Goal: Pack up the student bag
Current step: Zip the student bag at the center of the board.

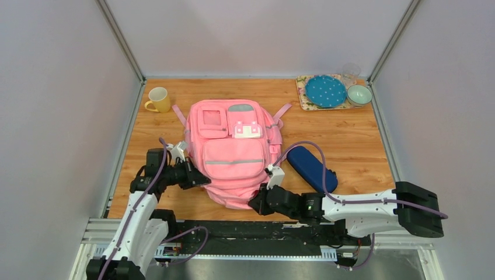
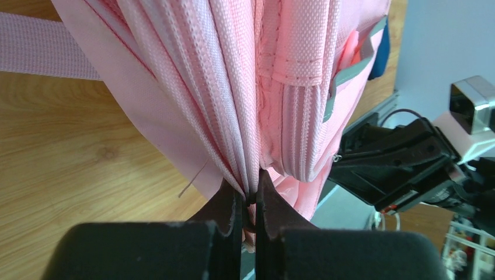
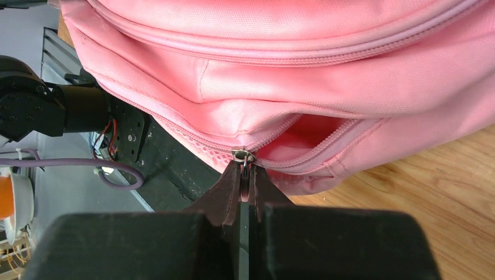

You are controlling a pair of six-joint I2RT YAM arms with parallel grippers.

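Observation:
The pink student bag [image 1: 233, 149] lies flat in the middle of the wooden table, front pockets up. My left gripper [image 1: 201, 179] is shut on a pinch of the bag's pink fabric [image 2: 248, 146] at its near left edge. My right gripper [image 1: 255, 204] is shut on the zipper pull [image 3: 244, 157] at the bag's near edge. The zipper there is partly open and shows a gap [image 3: 306, 133] into the bag. The navy-blue oval pouch [image 1: 311, 168] lies on the table just right of the bag.
A yellow mug [image 1: 159, 100] stands at the back left. A flowered tray [image 1: 303, 96] at the back right holds a blue dotted plate [image 1: 325, 91], a green bowl [image 1: 359, 94] and a clear glass [image 1: 351, 72]. Grey walls close in both sides.

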